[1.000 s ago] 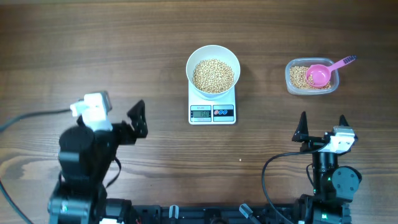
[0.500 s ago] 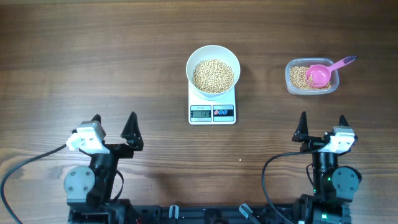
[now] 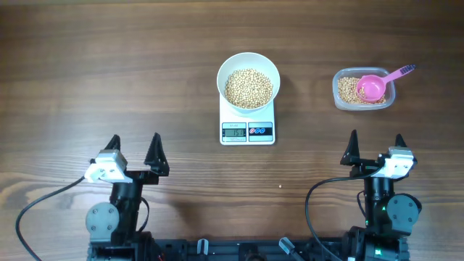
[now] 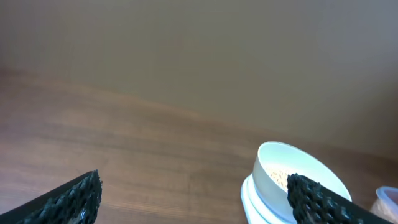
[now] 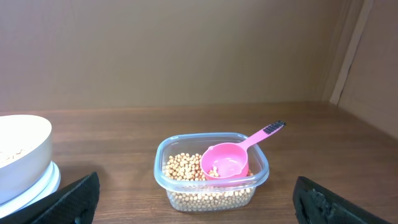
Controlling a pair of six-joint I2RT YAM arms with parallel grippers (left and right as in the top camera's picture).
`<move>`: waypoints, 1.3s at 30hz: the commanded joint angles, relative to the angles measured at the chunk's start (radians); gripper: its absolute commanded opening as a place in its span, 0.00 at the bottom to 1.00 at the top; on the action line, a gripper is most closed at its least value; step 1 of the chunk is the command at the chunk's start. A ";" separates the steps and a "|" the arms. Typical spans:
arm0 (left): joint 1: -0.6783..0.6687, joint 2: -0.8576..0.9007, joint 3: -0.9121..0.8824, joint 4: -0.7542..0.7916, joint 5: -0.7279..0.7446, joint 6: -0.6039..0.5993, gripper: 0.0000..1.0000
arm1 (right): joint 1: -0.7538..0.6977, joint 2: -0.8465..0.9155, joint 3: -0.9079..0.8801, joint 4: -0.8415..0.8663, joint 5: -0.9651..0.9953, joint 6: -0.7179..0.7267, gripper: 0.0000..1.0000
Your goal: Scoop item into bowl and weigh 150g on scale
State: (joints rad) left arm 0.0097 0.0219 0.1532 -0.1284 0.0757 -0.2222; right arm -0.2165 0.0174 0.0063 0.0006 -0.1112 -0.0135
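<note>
The white bowl stands on the white scale at the table's centre, filled with tan beans. The bowl shows again in the left wrist view, and its edge in the right wrist view. More beans lie in a clear tub at the right, with a pink scoop resting in it. My left gripper is open near the front left, holding nothing. Near the front right, my right gripper is open and empty too, facing the tub and the scoop.
The brown wooden table runs across the whole view. Both arm bases sit at the front edge, with cables trailing beside them. A plain wall rises behind the table in both wrist views.
The left arm has swung back toward its base at the front left, and its gripper now points away from me like the right one. The right arm, bowl and tub have not moved.
</note>
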 commanded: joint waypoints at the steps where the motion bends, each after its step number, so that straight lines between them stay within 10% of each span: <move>1: 0.011 -0.019 -0.053 0.062 -0.006 0.009 1.00 | 0.007 -0.013 -0.001 0.004 0.010 -0.012 1.00; 39: 0.019 -0.019 -0.148 0.051 -0.038 0.242 1.00 | 0.007 -0.013 -0.001 0.005 0.010 -0.012 1.00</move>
State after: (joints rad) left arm 0.0219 0.0135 0.0101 -0.0681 0.0631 -0.0116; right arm -0.2165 0.0174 0.0063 0.0006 -0.1112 -0.0135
